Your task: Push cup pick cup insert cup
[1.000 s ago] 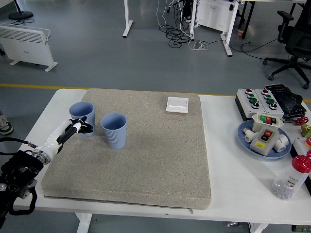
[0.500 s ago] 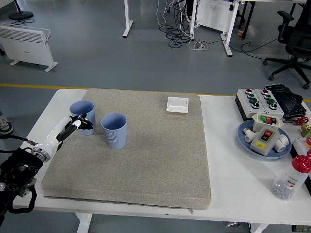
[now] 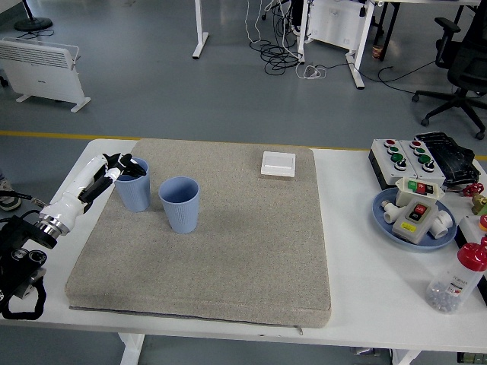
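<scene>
A: Start left. What was the left hand [image 3: 114, 169] doing?

B: It came in from the left of the grey mat [image 3: 228, 258], white forearm, black fingers. The fingers reached over the rim of the left blue cup [image 3: 133, 184] at the cup's left upper edge.

A: Where was that cup?

B: Upright on the mat, in its far left corner area.

A: Second cup?

B: The right blue cup [image 3: 180, 203] stood upright on the mat too, just beside the left one and slightly nearer the mat's front edge. A small gap showed between them, no contact. Nothing was inside either that I could see.

A: Further right?

B: A white square switch plate [image 3: 278, 163] lay flat at the mat's far edge, right of centre. Off the mat's right side, on the white table [image 3: 358, 266], there was a button box [image 3: 401, 157] with red and green buttons, then a blue plate [image 3: 413, 216] holding white parts and another switch box. Near the table's front right was a clear bottle with a red cap [image 3: 457, 278].

A: Right hand?

B: Not visible.
</scene>
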`<action>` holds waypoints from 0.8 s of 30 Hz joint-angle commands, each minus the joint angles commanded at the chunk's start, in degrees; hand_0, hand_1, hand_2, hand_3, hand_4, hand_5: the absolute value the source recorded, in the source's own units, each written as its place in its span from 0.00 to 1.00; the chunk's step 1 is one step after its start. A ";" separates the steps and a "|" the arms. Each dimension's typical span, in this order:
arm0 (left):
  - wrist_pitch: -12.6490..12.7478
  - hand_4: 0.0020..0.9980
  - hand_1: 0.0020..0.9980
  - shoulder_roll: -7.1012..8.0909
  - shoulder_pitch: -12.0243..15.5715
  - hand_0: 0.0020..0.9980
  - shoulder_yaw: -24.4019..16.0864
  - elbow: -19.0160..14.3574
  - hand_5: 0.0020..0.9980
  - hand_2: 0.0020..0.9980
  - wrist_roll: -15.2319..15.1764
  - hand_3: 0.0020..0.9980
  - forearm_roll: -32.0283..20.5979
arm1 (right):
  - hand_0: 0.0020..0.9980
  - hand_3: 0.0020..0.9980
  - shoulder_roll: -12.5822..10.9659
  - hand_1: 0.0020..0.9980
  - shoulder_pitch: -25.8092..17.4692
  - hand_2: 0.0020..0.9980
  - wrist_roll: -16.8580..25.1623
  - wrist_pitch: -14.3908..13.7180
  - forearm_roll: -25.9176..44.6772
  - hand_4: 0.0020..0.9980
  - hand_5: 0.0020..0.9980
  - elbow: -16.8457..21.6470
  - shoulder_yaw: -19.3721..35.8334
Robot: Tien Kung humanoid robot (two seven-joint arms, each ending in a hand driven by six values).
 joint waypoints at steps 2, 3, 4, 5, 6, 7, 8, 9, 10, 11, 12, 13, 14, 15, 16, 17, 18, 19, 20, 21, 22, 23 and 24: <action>1.71 0.58 0.53 0.60 -0.72 0.49 -0.76 -2.80 0.97 0.47 -0.05 0.45 0.92 | 0.72 0.57 -0.05 0.65 -0.04 0.65 -0.02 -0.01 0.09 0.12 0.46 0.00 -0.05; 2.29 0.58 0.53 0.83 -1.11 0.49 -0.91 -4.14 0.97 0.47 -0.05 0.45 1.32 | 0.72 0.57 -0.07 0.65 -0.06 0.65 -0.03 -0.01 0.15 0.12 0.46 0.00 -0.09; 2.59 0.58 0.53 1.13 -1.82 0.49 -0.94 -5.52 0.97 0.47 0.28 0.45 2.20 | 0.72 0.57 -0.09 0.65 -0.09 0.65 -0.04 -0.02 0.24 0.12 0.46 0.00 -0.14; 2.38 0.58 0.53 1.34 -2.50 0.49 -0.89 -6.80 0.97 0.47 1.42 0.45 3.40 | 0.72 0.57 -0.10 0.65 -0.12 0.65 -0.05 -0.03 0.32 0.12 0.46 0.00 -0.19; 1.73 0.58 0.53 1.50 -3.23 0.49 -0.61 -7.88 0.97 0.47 3.46 0.45 5.02 | 0.72 0.57 -0.10 0.65 -0.15 0.65 -0.06 -0.05 0.42 0.12 0.46 0.00 -0.23; 0.44 0.82 0.85 1.60 -4.44 0.88 0.41 -8.54 0.74 0.91 6.07 0.79 7.46 | 0.73 0.57 -0.11 0.65 -0.16 0.65 -0.09 -0.07 0.52 0.12 0.46 0.00 -0.31; -0.16 0.82 0.85 1.63 -4.98 0.88 0.85 -8.79 0.74 0.91 8.68 0.79 9.78 | 0.73 0.57 -0.11 0.65 -0.17 0.65 -0.11 -0.07 0.56 0.12 0.46 0.00 -0.34; -1.40 0.82 0.85 1.51 -6.34 0.88 2.45 -8.59 0.74 0.91 11.28 0.79 12.07 | 0.73 0.57 -0.12 0.65 -0.11 0.65 -0.13 -0.07 0.44 0.12 0.46 0.00 -0.39; -2.30 0.82 0.85 1.37 -7.42 0.88 3.93 -8.39 0.74 0.91 13.52 0.79 14.15 | 0.73 0.57 -0.12 0.65 -0.06 0.65 -0.14 -0.07 0.35 0.12 0.46 0.00 -0.40; -3.42 0.82 0.85 1.17 -8.73 0.88 5.59 -8.11 0.74 0.91 15.75 0.79 16.24 | 0.73 0.57 -0.12 0.65 0.01 0.65 -0.16 -0.07 0.26 0.12 0.46 0.00 -0.39; -4.17 0.98 0.99 0.94 -9.69 1.00 7.01 -7.78 0.63 1.00 18.36 0.98 18.56 | 0.73 0.57 -0.11 0.65 0.04 0.65 -0.17 -0.09 0.26 0.12 0.46 0.00 -0.40; -4.76 0.98 0.99 0.66 -10.77 1.00 8.46 -7.36 0.63 1.00 20.59 0.98 20.41 | 0.73 0.57 -0.11 0.65 0.05 0.65 -0.18 -0.11 0.37 0.12 0.46 0.00 -0.45; -5.46 0.98 0.99 0.31 -11.91 1.00 9.84 -6.79 0.63 1.00 23.06 0.98 22.10 | 0.73 0.57 -0.13 0.65 0.03 0.65 -0.18 -0.12 0.58 0.12 0.46 0.00 -0.54; -6.00 0.98 0.99 0.06 -12.77 1.00 10.95 -6.36 0.63 1.00 25.30 0.98 23.46 | 0.73 0.57 -0.15 0.65 0.05 0.65 -0.17 -0.13 0.69 0.12 0.46 0.00 -0.61; -6.63 0.98 0.99 -0.24 -13.84 1.00 12.16 -5.85 0.63 1.00 27.52 0.98 24.82 | 0.73 0.57 -0.18 0.65 0.09 0.65 -0.16 -0.13 0.80 0.12 0.46 0.00 -0.68; -7.07 0.98 0.99 -0.48 -14.78 1.00 13.28 -5.46 0.63 1.00 29.97 0.98 25.67 | 0.73 0.57 -0.20 0.65 0.13 0.65 -0.16 -0.13 0.85 0.12 0.46 0.00 -0.71; -7.44 1.00 1.00 -0.78 -15.63 1.00 14.26 -5.02 0.59 1.00 31.81 1.00 26.31 | 0.72 0.57 -0.21 0.65 0.14 0.65 -0.16 -0.14 0.89 0.12 0.46 0.00 -0.72; -7.66 1.00 1.00 -1.02 -16.25 1.00 14.97 -4.66 0.59 1.00 32.95 1.00 26.76 | 0.72 0.57 -0.23 0.65 0.15 0.65 -0.17 -0.15 0.91 0.12 0.46 0.00 -0.73; -7.74 1.00 1.00 -1.11 -16.46 1.00 15.22 -4.53 0.59 1.00 33.31 1.00 26.92 | 0.72 0.57 -0.23 0.65 0.15 0.65 -0.17 -0.16 0.92 0.12 0.46 0.00 -0.73; -8.19 1.00 1.00 -1.52 -17.25 1.00 16.07 -3.88 0.59 1.00 33.85 1.00 27.29 | 0.72 0.57 -0.26 0.65 0.18 0.65 -0.16 -0.16 0.93 0.12 0.46 0.00 -0.75; -8.28 1.00 1.00 -1.61 -17.42 1.00 16.25 -3.75 0.59 1.00 33.97 1.00 27.37 | 0.72 0.57 -0.26 0.65 0.18 0.65 -0.16 -0.16 0.93 0.12 0.46 0.00 -0.76; -8.72 1.00 1.00 -1.98 -18.04 1.00 17.11 -3.10 0.59 1.00 34.53 1.00 27.66 | 0.72 0.57 -0.29 0.65 0.20 0.65 -0.18 -0.18 0.94 0.12 0.46 0.00 -0.79; -9.27 1.00 1.00 -2.21 -18.45 1.00 17.72 -2.68 0.59 1.00 35.18 1.00 27.91 | 0.72 0.57 -0.30 0.65 0.21 0.65 -0.20 -0.18 0.88 0.12 0.46 0.00 -0.79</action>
